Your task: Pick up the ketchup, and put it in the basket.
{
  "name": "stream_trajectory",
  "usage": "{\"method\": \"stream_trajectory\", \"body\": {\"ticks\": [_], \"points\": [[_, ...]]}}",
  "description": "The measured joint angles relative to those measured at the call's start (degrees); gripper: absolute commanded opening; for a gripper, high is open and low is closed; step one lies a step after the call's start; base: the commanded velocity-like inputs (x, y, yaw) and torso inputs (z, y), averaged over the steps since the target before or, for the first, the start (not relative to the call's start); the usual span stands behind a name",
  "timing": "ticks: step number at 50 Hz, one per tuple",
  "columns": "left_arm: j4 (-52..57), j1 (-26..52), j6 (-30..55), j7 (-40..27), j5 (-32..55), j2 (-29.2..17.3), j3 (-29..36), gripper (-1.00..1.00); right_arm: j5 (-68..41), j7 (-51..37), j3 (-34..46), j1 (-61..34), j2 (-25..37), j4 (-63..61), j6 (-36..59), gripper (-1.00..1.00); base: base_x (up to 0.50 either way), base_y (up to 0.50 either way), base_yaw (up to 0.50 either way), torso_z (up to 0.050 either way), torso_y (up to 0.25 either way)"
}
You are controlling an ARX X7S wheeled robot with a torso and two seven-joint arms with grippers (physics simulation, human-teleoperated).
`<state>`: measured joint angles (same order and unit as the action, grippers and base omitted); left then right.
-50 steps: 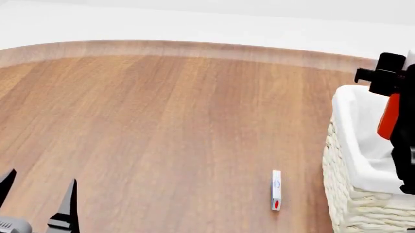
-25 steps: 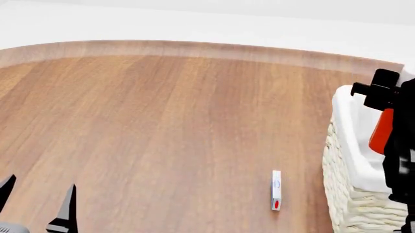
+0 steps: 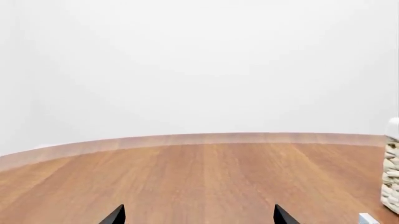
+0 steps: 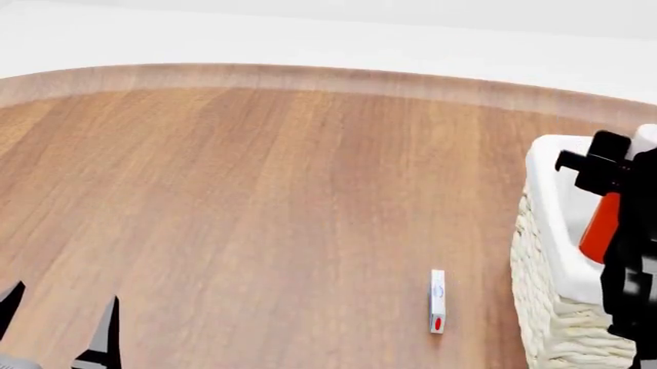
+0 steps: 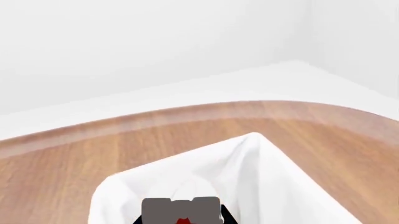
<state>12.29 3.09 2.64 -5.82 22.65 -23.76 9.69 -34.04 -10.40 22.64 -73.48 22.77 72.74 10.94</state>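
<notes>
the ketchup (image 4: 598,229) is clamped in the right pincer (image 4: 616,223), above the inside of the basket (image 4: 544,231) at the right edge of the table (image 4: 257,192). the left pincer (image 4: 57,323) stands apart, empty, near the table's front-left.

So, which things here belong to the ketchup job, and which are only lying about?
Belong to the job:
- ketchup, held by the right gripper over the basket
- basket, at the table's right side

Only lying about:
- small white box with a red dot, on the table beside the basket
- left gripper, open and holding nothing
</notes>
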Motion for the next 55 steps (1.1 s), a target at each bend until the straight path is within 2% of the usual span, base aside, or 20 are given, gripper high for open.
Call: {"method": "stream_trajectory", "body": {"ticks": [36, 37, 55], "points": [[-0.50, -0.67, -0.85, -0.19, 0.12, -0.27, 0.19, 1.00, 1.73, 0.08, -1.73, 1.86, -0.02, 1.45, -1.42, -1.00, 0.00, 0.00, 0.00, 0.000, 0.000], [-0.52, -0.69, -0.86, -0.19, 0.13, -0.28, 0.20, 1.00, 1.87, 0.14, -1.84, 1.87, -0.03, 1.47, -1.42, 1.00, 0.00, 0.00, 0.00, 0.000, 0.000], [-1.04, -0.94, -1.37, -0.29, 0.21, -0.32, 0.25, 1.00, 4.39, 1.31, -4.90, 2.65, -0.57, 1.81, -1.25, 1.00, 0.00, 0.00, 0.00, 0.000, 0.000]]}}
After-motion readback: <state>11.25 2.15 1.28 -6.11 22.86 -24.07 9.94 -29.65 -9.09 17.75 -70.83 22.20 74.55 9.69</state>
